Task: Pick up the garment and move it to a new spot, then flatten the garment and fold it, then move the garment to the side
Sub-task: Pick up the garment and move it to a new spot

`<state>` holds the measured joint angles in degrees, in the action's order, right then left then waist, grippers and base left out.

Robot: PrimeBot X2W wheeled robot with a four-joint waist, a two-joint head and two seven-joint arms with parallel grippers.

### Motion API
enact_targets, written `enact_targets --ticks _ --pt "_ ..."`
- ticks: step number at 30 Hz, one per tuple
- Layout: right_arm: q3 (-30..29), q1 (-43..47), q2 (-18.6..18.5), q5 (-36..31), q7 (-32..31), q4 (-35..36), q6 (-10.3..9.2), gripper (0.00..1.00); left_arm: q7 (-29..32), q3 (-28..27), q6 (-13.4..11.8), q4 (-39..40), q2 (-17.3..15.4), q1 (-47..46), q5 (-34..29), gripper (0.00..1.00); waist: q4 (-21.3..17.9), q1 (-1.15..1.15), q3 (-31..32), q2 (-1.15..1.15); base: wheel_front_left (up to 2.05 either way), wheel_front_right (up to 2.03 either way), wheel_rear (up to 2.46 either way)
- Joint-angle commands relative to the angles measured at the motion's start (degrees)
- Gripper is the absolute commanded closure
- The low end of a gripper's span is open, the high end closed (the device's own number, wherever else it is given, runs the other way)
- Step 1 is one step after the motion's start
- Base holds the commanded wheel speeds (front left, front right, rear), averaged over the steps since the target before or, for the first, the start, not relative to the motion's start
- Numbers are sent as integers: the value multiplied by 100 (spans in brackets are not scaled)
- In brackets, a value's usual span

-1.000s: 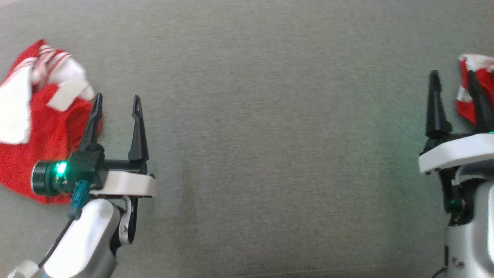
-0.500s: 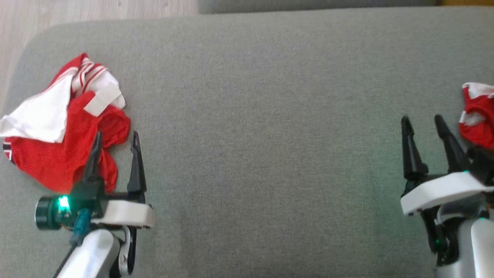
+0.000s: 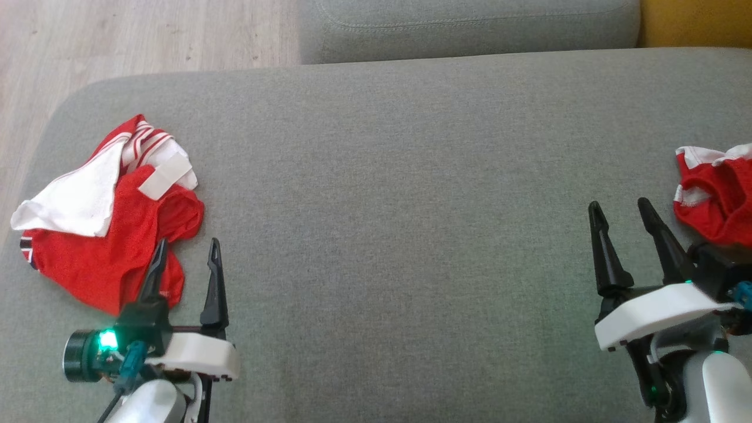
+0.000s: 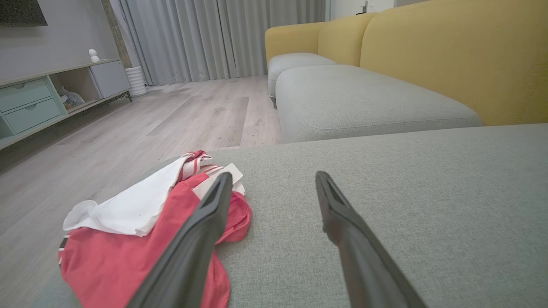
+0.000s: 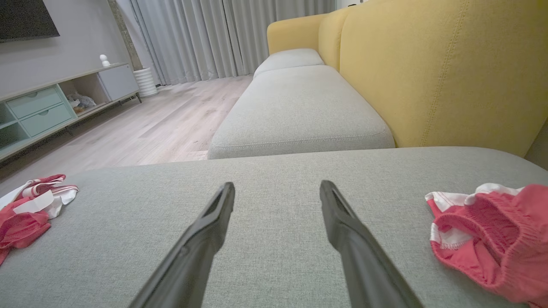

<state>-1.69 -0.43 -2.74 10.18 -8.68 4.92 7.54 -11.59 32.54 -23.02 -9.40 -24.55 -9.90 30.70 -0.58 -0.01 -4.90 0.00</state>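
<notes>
A crumpled red and white garment lies at the left end of the grey cushion; it also shows in the left wrist view and small in the right wrist view. My left gripper is open and empty, its left finger over the garment's near right edge. My right gripper stands open and empty over bare cushion. A second red garment with white trim is bunched just right of it.
The cushion's rounded left corner drops to a wooden floor. Another grey cushion adjoins the far side, with a yellow backrest on the right. A low cabinet stands across the room.
The head camera has tilted up, so the whole picture slid down and the floor and far cushion came into view. Both grippers have drawn back towards me and stayed open.
</notes>
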Motion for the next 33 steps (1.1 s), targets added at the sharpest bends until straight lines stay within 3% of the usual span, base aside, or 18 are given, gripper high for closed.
enact_targets --ticks 1,19,24,33 --pt "159 -112 -14 42 -23 241 -5 0 -12 -223 -35 154 -182 -142 36 0 -9 1 5 0 0 0 0" --pt "96 -112 -14 16 -53 335 -5 0 -15 -306 -46 222 -186 -242 167 0 114 1 -66 0 0 0 0" --pt "131 -135 -14 -51 -84 494 -5 0 -92 -392 -87 259 -181 -285 168 0 466 1 -111 0 0 0 0" --pt "408 -265 -14 -176 -276 858 -5 0 -243 -589 -147 207 -63 -337 193 0 1584 1 -188 0 0 0 0"
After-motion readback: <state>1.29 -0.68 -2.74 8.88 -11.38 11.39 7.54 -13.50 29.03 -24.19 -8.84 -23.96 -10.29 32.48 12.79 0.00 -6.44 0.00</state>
